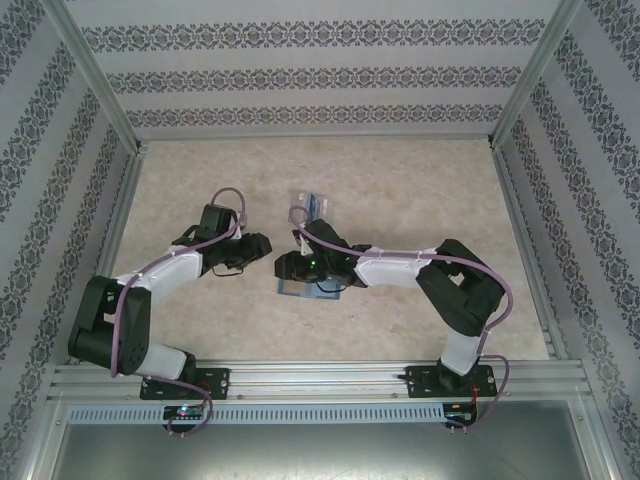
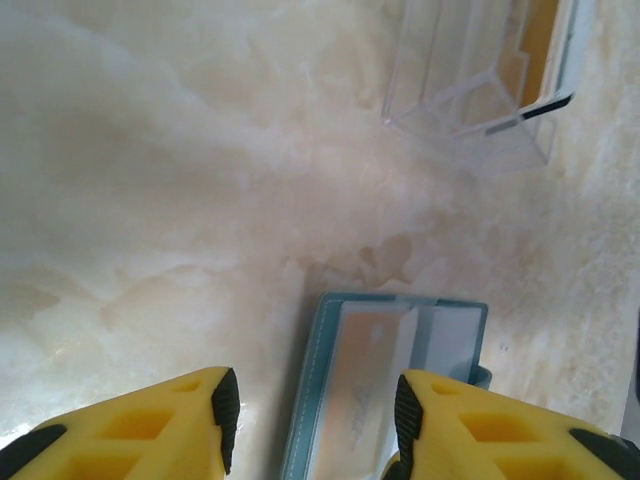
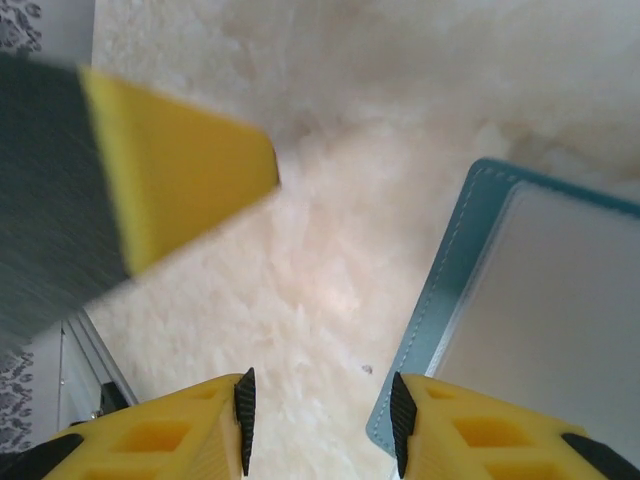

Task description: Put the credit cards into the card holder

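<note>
The clear card holder (image 2: 470,95) stands on the table at the upper right of the left wrist view, and it is small in the top view (image 1: 309,203). An orange-tan card (image 2: 544,45) stands inside it. Beside that card is a thin dark card edge (image 2: 520,113), and a blue card (image 1: 318,205) shows in the holder from above. My left gripper (image 2: 315,420) is open, low over the open blue-grey wallet (image 2: 385,390). My right gripper (image 3: 318,420) is open over bare table, with the wallet's edge (image 3: 450,290) by its right finger.
The wallet (image 1: 303,290) lies mid-table under the right wrist, its clear sleeves facing up. The two grippers are close together; the left gripper's yellow finger (image 3: 175,165) shows in the right wrist view. Patterned walls and metal posts enclose the table (image 1: 420,190).
</note>
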{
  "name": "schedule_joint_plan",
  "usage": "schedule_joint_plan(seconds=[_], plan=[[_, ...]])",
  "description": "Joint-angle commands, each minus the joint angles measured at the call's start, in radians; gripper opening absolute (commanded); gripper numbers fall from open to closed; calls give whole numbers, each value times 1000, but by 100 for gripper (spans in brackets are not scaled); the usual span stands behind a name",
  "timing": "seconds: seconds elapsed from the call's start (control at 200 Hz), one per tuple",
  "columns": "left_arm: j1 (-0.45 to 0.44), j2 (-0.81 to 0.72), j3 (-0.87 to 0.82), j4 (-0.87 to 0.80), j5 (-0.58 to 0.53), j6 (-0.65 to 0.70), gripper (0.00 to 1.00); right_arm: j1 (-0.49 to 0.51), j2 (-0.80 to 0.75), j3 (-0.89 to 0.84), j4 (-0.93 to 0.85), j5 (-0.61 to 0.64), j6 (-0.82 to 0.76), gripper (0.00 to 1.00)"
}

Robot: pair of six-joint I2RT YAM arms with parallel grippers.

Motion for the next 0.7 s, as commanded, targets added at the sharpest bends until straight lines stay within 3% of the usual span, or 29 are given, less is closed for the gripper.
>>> schedule_joint_plan(seconds=[0.0, 0.31, 0.42, 0.694], plan=[[9, -27, 49, -57, -24, 26, 51, -39, -97, -25, 8, 72, -51, 43], [-13, 0, 175, -119, -70, 63, 67, -238, -292, -143, -72, 122, -124, 43], [-60, 40, 288, -190, -123, 108, 74, -281, -378, -156, -170, 239, -169, 44], [-123, 265, 587, -255, -124, 148, 76, -376, -583, -253, -245, 403, -217, 46]])
